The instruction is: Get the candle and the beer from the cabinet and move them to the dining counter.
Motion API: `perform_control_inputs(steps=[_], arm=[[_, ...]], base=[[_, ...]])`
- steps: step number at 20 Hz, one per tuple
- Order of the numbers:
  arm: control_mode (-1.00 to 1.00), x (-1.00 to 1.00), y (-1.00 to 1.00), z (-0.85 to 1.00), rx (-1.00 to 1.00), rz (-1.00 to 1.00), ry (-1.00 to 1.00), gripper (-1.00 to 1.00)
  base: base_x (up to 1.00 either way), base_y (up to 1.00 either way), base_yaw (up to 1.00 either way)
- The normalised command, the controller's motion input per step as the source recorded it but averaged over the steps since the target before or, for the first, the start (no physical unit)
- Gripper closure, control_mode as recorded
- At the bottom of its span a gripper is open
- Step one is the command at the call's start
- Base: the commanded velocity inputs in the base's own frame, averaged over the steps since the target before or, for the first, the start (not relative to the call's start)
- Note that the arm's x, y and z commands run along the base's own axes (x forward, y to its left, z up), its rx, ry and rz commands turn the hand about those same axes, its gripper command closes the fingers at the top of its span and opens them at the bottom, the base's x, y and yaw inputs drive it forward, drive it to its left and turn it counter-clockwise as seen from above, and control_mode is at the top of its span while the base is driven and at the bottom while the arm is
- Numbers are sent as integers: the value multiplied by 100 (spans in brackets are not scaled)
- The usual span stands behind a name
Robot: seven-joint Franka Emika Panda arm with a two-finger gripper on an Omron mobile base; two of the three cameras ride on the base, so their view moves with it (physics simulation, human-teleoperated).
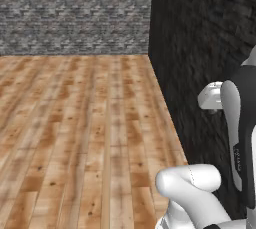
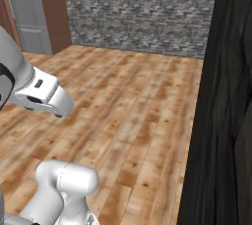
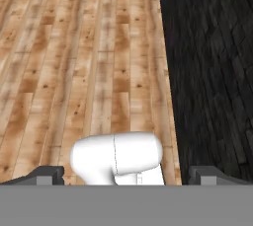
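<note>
The candle, the beer, the cabinet and the dining counter are out of view. In the hand view my gripper (image 3: 126, 175) points down at a wooden plank floor (image 3: 74, 62). Its two dark fingertips (image 3: 47, 174) stand far apart at the bottom corners. The gripper is open and nothing lies between the fingers. My white arm rises at the right edge of the left base view and at the left edge of the right base view.
A tall dark wall (image 1: 200, 48) runs close along my right side, also the dark wall (image 2: 226, 96). A grey stone wall (image 1: 75, 13) closes the far end. A grey door in a brown frame (image 2: 29, 13) stands far left. Open floor (image 1: 75, 133) stretches ahead and left.
</note>
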Motion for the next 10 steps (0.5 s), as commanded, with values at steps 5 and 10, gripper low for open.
perform_control_inputs(steps=[5,10], arm=[[100,0,0,0,0,0,0,-100],[100,0,0,0,0,0,0,-100]], base=[[97,-10,65],[86,-11,77]])
